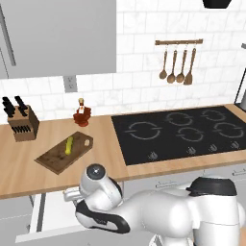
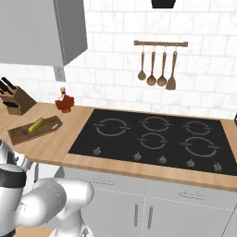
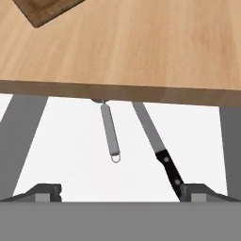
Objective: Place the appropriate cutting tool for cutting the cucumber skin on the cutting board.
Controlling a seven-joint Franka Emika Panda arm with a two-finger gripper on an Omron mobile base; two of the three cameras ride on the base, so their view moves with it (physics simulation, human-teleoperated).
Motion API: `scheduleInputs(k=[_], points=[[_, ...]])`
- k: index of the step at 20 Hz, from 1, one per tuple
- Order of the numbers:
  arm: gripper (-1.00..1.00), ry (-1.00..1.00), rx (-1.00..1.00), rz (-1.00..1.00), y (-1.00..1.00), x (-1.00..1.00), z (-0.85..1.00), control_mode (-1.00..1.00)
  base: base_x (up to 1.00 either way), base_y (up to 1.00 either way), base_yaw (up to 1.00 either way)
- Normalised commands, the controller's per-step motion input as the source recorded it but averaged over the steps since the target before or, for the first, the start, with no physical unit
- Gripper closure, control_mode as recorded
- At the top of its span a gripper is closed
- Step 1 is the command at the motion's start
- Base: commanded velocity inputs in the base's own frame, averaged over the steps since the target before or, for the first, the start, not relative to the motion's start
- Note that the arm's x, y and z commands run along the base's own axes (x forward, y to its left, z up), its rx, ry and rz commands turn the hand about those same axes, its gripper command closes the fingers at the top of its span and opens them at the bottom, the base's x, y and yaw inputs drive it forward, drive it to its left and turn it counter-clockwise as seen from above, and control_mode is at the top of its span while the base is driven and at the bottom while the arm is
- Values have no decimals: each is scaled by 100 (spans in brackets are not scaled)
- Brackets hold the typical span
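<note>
- Grey metal peeler [image 3: 110, 132] lies in the open drawer [image 3: 70, 141] under the counter [image 3: 141, 47] edge, straight ahead of the claw [image 3: 120, 193], between its spread, empty fingertips.
- Its long axis points away from the claw, ring end nearest, head tucked under the counter.
- Black-handled knife [image 3: 157, 143] lies just right of it.

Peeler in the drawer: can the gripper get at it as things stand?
Probably yes. The drawer is open, and the peeler's handle lies bare ahead of the gripper, apart from the knife. Its head sits under the counter edge.
</note>
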Motion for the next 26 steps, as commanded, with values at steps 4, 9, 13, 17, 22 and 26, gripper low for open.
scheduleInputs(k=[4,9,13,17,22,26], points=[[-100,0,0,0,4,0,-5,-100,0,0,0],[-100,0,-1,0,12,0,-27,-100,0,0,0],[-100,0,-1,0,11,5,-36,-100,0,0,0],[-100,0,0,0,2,3,-10,-100,0,0,0],[-100,0,0,0,0,7,0,-100,0,0,0],[-100,0,0,0,7,27,0,-100,0,0,0]])
